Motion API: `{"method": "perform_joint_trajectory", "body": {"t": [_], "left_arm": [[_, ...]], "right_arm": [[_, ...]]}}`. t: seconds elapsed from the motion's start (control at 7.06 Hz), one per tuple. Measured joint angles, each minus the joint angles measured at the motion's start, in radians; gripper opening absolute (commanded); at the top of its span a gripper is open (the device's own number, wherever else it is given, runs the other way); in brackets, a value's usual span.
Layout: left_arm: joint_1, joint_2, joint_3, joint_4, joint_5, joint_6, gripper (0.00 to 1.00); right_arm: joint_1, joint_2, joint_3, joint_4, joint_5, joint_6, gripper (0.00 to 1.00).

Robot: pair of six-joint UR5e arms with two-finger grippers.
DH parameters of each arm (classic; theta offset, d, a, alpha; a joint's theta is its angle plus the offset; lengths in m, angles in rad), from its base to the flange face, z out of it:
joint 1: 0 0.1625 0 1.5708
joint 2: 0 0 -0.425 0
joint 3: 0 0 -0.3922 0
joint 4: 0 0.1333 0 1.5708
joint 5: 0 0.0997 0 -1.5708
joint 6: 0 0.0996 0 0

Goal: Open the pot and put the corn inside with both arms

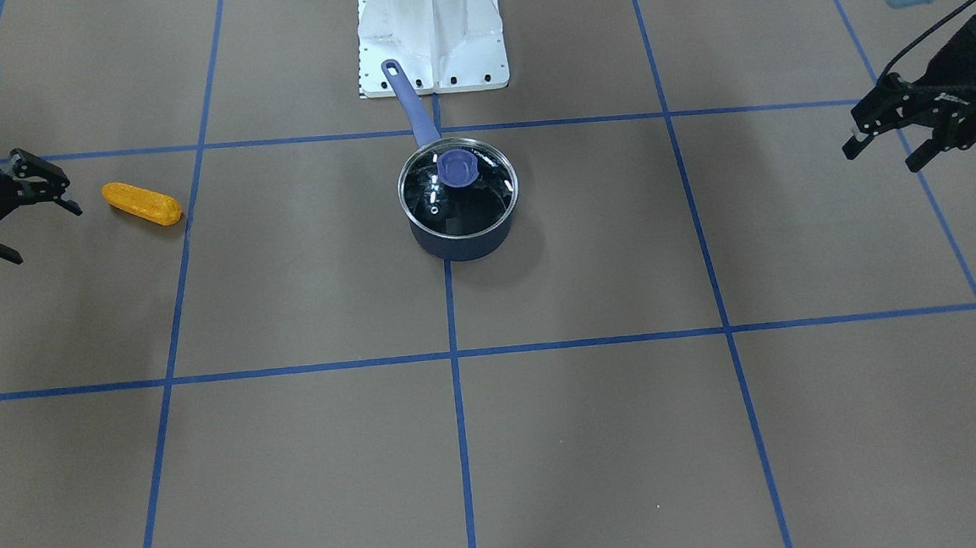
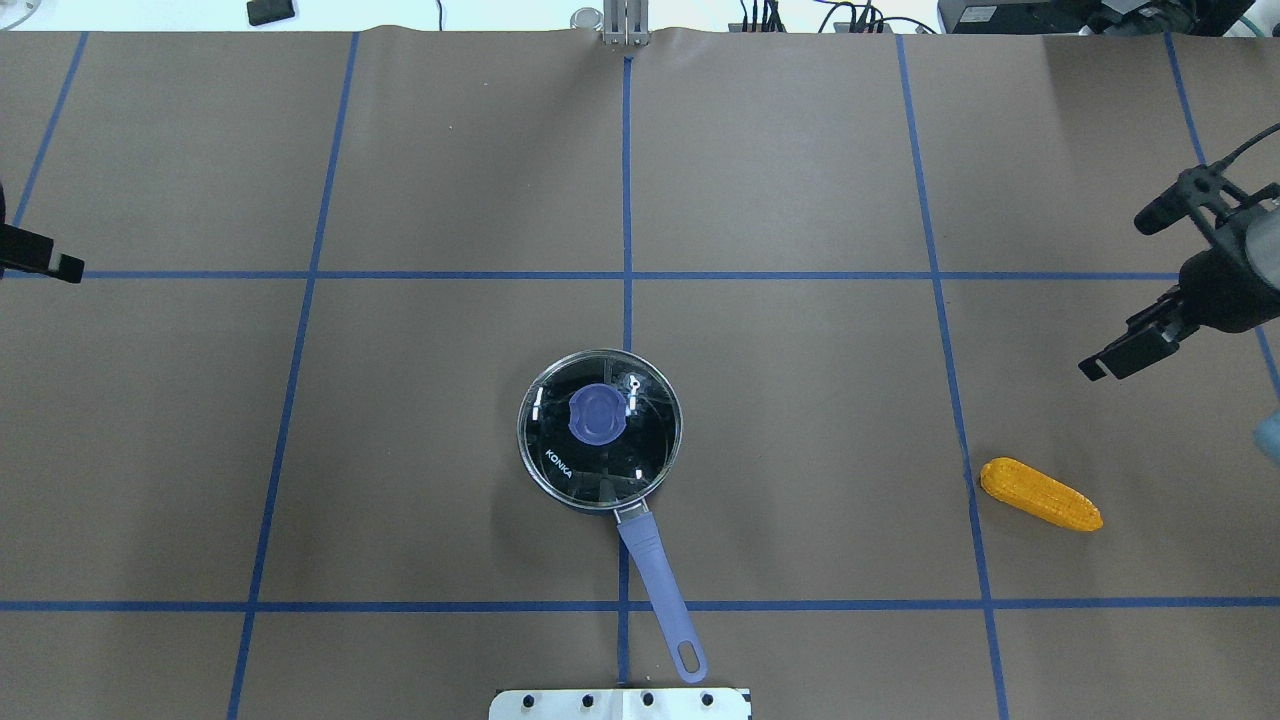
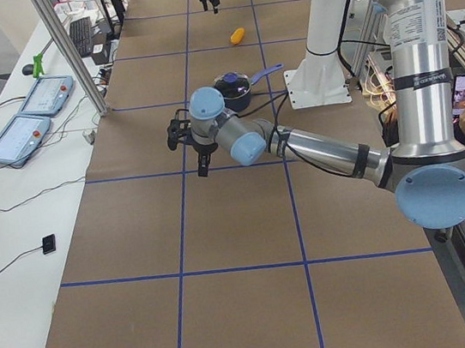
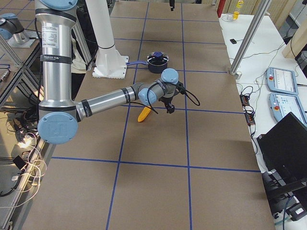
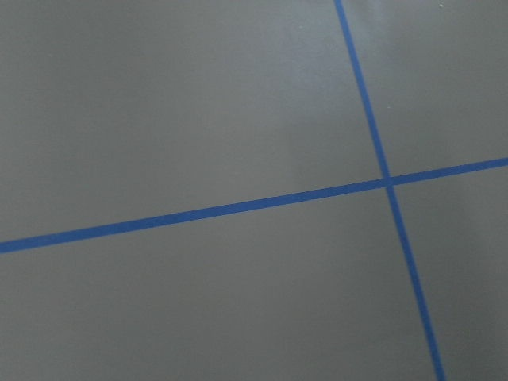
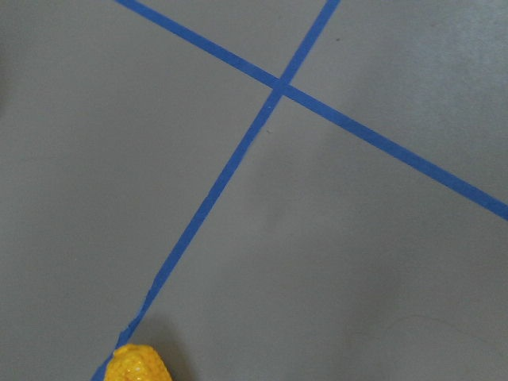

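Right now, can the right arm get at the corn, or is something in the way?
Probably yes. The right hand hangs open just beside the corn, which lies alone on the table; the pot stands far off, so nothing seems to block it.

- The left gripper (image 1: pixel 881 157) hangs in the air, its jaws spread apart and empty.
- The right gripper (image 1: pixel 38 232) hangs at the opposite side, its jaws also apart and empty.

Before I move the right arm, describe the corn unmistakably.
On the brown taped table, look from the central pot toward the robot's right. The corn lies beside a blue tape line near the right gripper: the only orange-yellow, bumpy thing.
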Motion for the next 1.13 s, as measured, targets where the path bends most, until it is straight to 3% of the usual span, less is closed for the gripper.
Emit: {"method": "perform_joint_trajectory", "body": {"t": [0.28, 1.13], "left_arm": [[0.096, -0.107, -0.103, 0.229, 0.067, -0.073, 1.00], [0.433, -0.442, -0.107, 0.474, 0.293, -0.434, 1.00]], "right_arm": [[-0.109, -0.010, 0.036, 0.001, -0.079, -0.001, 1.00], [-0.280, -0.031, 0.035, 0.001, -0.206, -0.005, 1.00]]}}
